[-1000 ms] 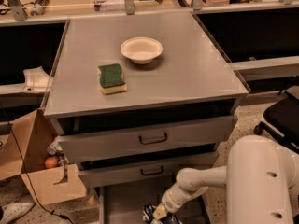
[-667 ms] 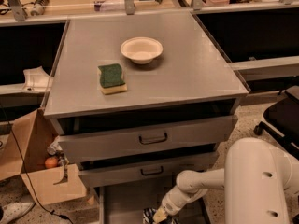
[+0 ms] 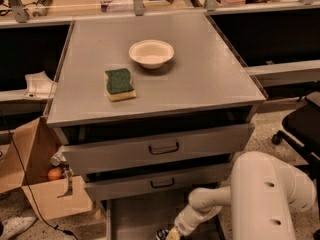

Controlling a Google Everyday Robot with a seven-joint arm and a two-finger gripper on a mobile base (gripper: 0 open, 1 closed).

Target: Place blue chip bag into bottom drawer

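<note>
The bottom drawer [image 3: 135,216] is pulled out below the two higher drawers, and its flat grey floor shows. My gripper [image 3: 171,233] reaches down into it from the right, at the very bottom edge of the view. A small dark piece of the blue chip bag [image 3: 161,233] shows right at the gripper's tip, just above or on the drawer floor. Most of the bag is cut off by the frame edge. My white arm [image 3: 210,204] runs up and to the right from there.
On the cabinet top sit a white bowl [image 3: 151,53] and a green-and-yellow sponge [image 3: 119,83]. The upper drawers [image 3: 160,148] stand slightly ajar. An open cardboard box [image 3: 40,184] is on the floor at left, and a black chair [image 3: 302,126] at right.
The gripper and the bag at its tip have sunk slightly lower into the bottom drawer, toward the frame's lower edge. Nothing on the cabinet top has moved.
</note>
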